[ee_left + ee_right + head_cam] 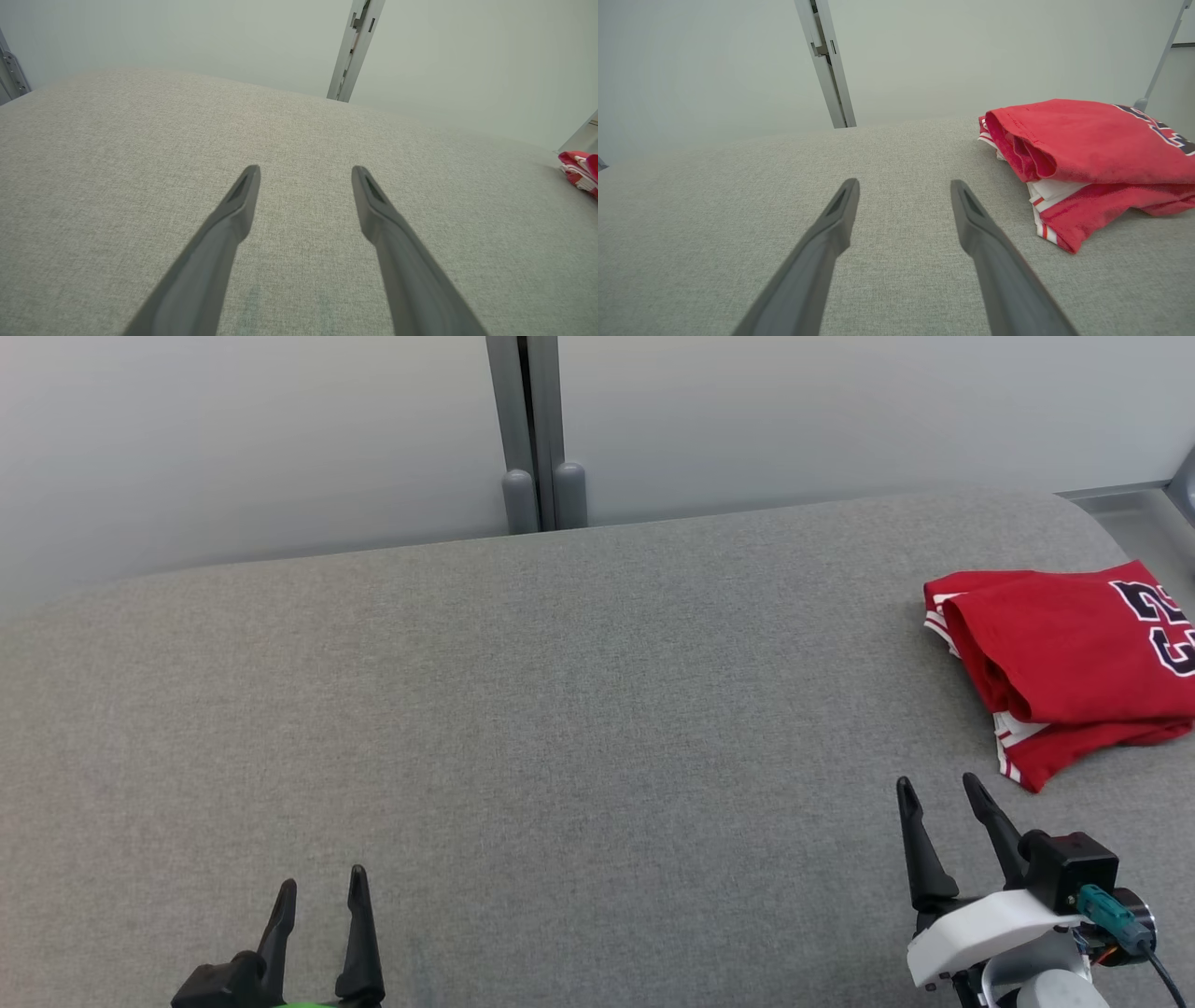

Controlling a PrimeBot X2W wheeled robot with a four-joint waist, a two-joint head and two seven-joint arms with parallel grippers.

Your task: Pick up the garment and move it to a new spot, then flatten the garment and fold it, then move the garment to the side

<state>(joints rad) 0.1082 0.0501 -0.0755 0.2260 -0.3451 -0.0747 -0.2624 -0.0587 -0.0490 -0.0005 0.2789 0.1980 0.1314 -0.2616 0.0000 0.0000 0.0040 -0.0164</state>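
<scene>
Garment (1064, 653) folded, far right; judged soft, light, layers apt to slide; I'd pinch its thick rolled edge; both jaws spread, empty.

garment (1064, 653): red, with a navy number outlined in white; white sleeve parts edged in red-and-white stripes
padded surface (560, 728): light grey, fine heathered weave
wall (233, 439): plain pale greyish white
post (532, 429): mid grey
left gripper (322, 875): black fingers, a sliver of bright green at the base
right gripper (936, 779): black fingers, white housing, black block, teal plug
</scene>
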